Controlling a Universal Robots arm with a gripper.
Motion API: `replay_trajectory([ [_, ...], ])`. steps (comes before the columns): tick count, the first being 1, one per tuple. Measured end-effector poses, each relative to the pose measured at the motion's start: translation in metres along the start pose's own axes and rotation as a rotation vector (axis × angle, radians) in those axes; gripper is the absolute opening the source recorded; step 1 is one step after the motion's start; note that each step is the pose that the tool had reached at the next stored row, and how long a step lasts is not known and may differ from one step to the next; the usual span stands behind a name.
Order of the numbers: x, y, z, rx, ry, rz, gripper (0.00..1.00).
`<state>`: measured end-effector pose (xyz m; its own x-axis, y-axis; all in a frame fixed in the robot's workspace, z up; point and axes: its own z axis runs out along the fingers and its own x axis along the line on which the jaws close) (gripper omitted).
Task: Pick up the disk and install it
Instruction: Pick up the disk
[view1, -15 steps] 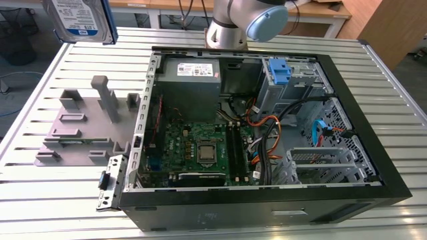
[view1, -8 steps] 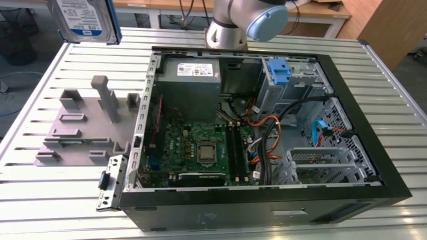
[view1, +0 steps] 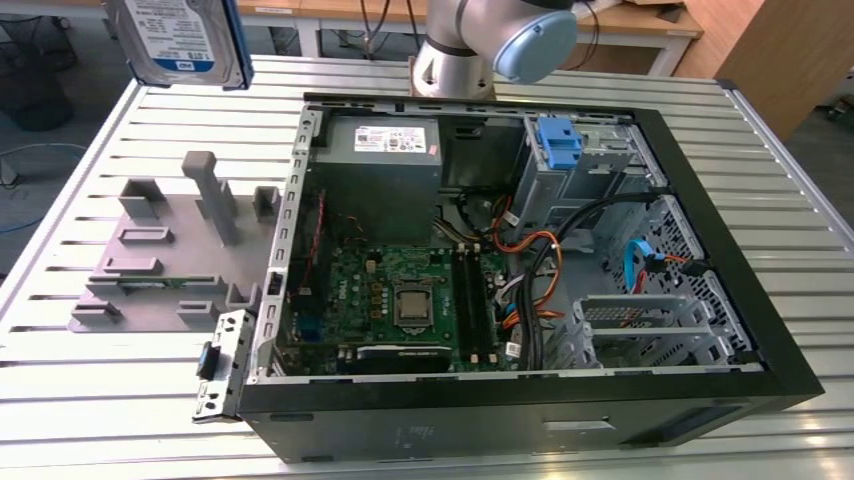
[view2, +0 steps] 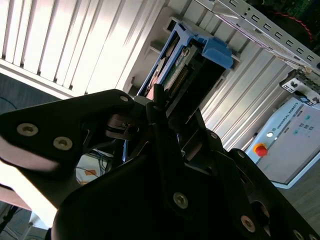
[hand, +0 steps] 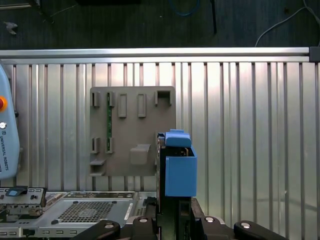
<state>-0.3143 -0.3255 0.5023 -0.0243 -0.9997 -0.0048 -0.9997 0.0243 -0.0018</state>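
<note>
Both wrist views show the disk (hand: 180, 170) edge-on — exterior view, its label (view1: 180, 35).

The disk (view1: 176, 38) hung clear of the table, a flat silver drive with a white-and-blue label, roughly upright. It sat gripped between the fingers of the gripper (hand: 175, 222), its blue carrier bracket (hand: 180, 170) jutting beyond the fingertips.

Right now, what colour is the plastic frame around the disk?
Blue; the frame around the disk shows best in the first wrist view.
</note>
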Motion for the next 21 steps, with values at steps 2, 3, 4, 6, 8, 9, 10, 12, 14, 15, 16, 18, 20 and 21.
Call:
replay_trajectory([
  [2,-0.0001,-0.0026,0.0,0.0,0.0,0.0,0.35],
  [3,-0.0001,-0.0039,0.0,-0.0001,0.0001,0.0,0.35],
  [4,-0.0001,-0.0052,-0.0001,-0.0001,0.0001,0.0,0.35],
  [6,-0.0002,-0.0077,0.0,-0.0001,0.0001,0.0,0.35],
  [8,-0.0002,-0.0094,0.0,-0.0001,0.0,0.0,0.35],
  [9,-0.0003,-0.0099,0.0,-0.0001,0.0001,0.0,0.35],
  [10,-0.0003,-0.0099,0.0,0.0,0.0,0.0,0.35],
  [12,-0.0002,-0.01,0.0,0.0,0.0,0.0,0.35],
  [14,-0.0003,-0.0101,0.0,0.0,0.0,0.0,0.35],
  [15,-0.0002,-0.0102,0.0,-0.0001,0.0,0.0,0.35],
  [16,-0.0002,-0.0102,0.0,0.0,0.0,0.0,0.35],
  [18,-0.0003,-0.0106,0.0,-0.0001,0.0001,0.0,0.35],
  [20,-0.0003,-0.0117,0.0,0.0,0.0,0.0,0.35],
  [21,-0.0003,-0.0124,0.0,-0.0001,0.0001,0.0,0.35],
])
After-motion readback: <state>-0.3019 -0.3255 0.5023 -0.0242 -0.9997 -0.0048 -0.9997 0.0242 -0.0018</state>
